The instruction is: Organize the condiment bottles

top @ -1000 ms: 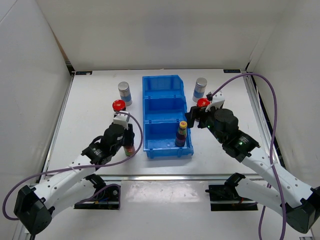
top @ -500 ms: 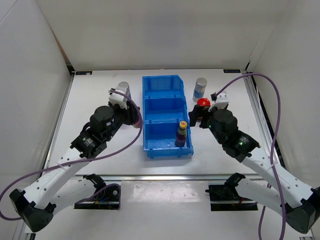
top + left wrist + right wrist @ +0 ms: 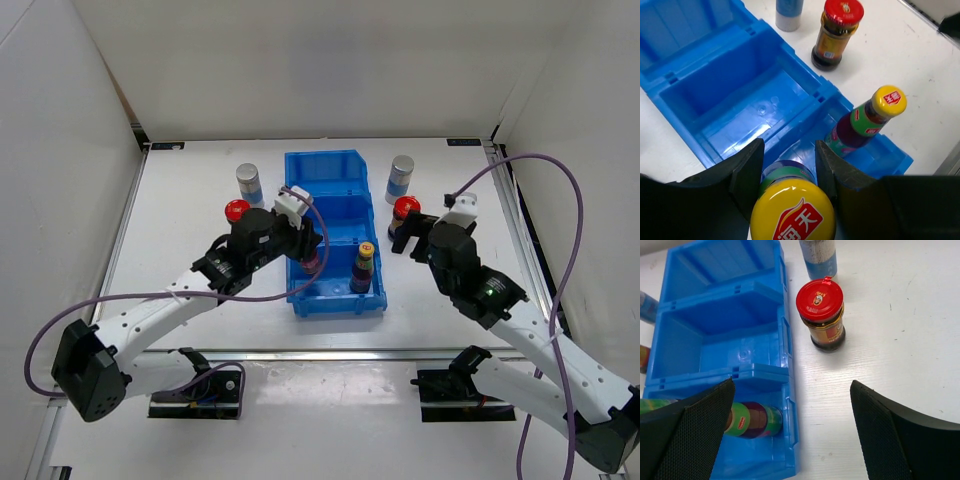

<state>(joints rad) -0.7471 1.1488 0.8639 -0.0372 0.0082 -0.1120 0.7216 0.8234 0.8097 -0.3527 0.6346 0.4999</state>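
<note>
- The left claw [image 3: 787, 156] is clamping a slim dark bottle with a yellow cap [image 3: 792, 214], its two fingers [image 3: 747, 172] pressing in on either side just below the cap.
- The held bottle is hanging upright over the left part of the nearest compartment of the blue bin [image 3: 335, 165]. I cannot tell whether its base is touching the compartment floor.
- A second yellow-capped bottle [image 3: 363, 268], dark with a green band under the neck, is standing in that same compartment towards its right side, apart from the held one.
- The right claw [image 3: 792, 386] is hovering with its jaws spread wide and gripping nothing, just on the near side of a red-lidded jar [image 3: 821, 315].
- From the right wrist, that jar is showing ahead of the gap between the two black fingers, touching neither.
- The jar is standing on the white tabletop [image 3: 180, 220] just beside the bin's right wall, and a silver-capped shaker [image 3: 401, 177] is standing beyond it.
- Left of the bin, another red-lidded jar [image 3: 237, 210] is sitting close to the left arm, with the second shaker [image 3: 248, 183] standing just behind it. Both are apart from the bin.
</note>
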